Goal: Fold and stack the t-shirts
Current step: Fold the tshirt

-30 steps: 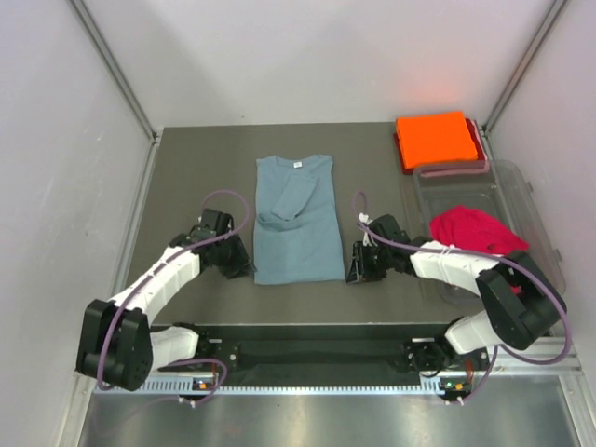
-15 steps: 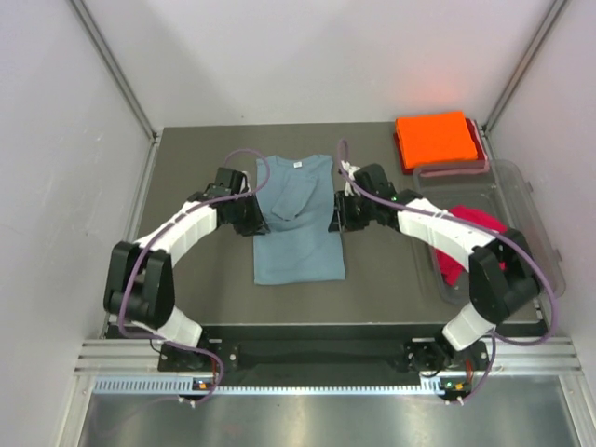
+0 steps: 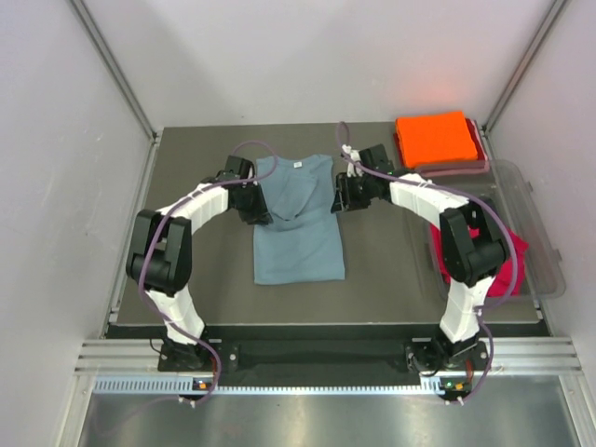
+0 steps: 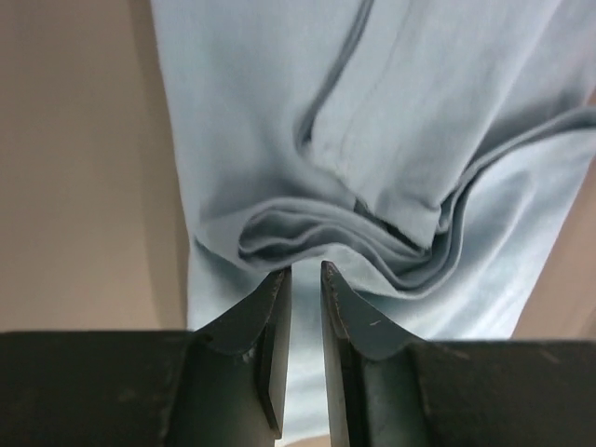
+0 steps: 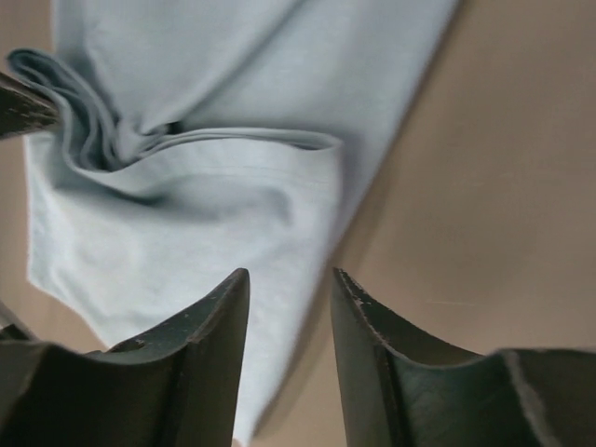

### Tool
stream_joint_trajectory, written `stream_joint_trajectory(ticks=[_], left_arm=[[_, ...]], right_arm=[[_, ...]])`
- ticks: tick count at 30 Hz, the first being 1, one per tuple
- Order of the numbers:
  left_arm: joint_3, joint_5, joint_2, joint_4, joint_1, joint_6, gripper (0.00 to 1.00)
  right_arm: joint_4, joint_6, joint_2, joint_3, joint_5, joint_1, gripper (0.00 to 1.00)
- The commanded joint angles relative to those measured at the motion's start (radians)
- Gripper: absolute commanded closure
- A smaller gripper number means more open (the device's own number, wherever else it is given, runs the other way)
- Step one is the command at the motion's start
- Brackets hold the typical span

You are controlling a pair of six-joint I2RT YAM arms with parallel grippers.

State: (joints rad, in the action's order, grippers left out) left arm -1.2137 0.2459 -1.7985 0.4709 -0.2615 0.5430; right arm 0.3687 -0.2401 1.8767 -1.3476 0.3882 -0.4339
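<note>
The grey-blue t-shirt (image 3: 298,237) lies mid-table (image 3: 186,279), its long axis running near to far, with cloth bunched across its far half. The left tool (image 4: 303,272), narrowed to a slit and holding nothing, sits at the shirt's left edge. The right tool (image 5: 289,277), moderately parted and empty, sits directly opposite at the right edge, so each arm looks equally near.

Three t-shirts (grey-blue tee (image 3: 298,247), orange tee (image 3: 431,138), red tee (image 3: 514,250)), one clear tub (image 3: 521,175), two claws (image 3: 257,209) (image 3: 340,197)
</note>
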Motion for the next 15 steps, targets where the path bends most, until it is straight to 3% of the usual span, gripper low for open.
stream_joint_trajectory(ticks=[1, 10, 15], left_arm=[[-0.070, -0.057, -0.018, -0.009, 0.010, -0.028, 0.76], [-0.112, -0.091, -0.076, -0.002, 0.019, -0.075, 0.74], [-0.095, -0.117, -0.055, 0.011, 0.021, -0.123, 0.68]], right_arm=[[-0.011, 0.085, 0.016, -0.067, 0.046, 0.026, 0.59], [-0.005, 0.162, 0.110, -0.143, 0.118, 0.041, 0.55], [0.010, 0.196, 0.163, -0.189, 0.152, 0.041, 0.54]])
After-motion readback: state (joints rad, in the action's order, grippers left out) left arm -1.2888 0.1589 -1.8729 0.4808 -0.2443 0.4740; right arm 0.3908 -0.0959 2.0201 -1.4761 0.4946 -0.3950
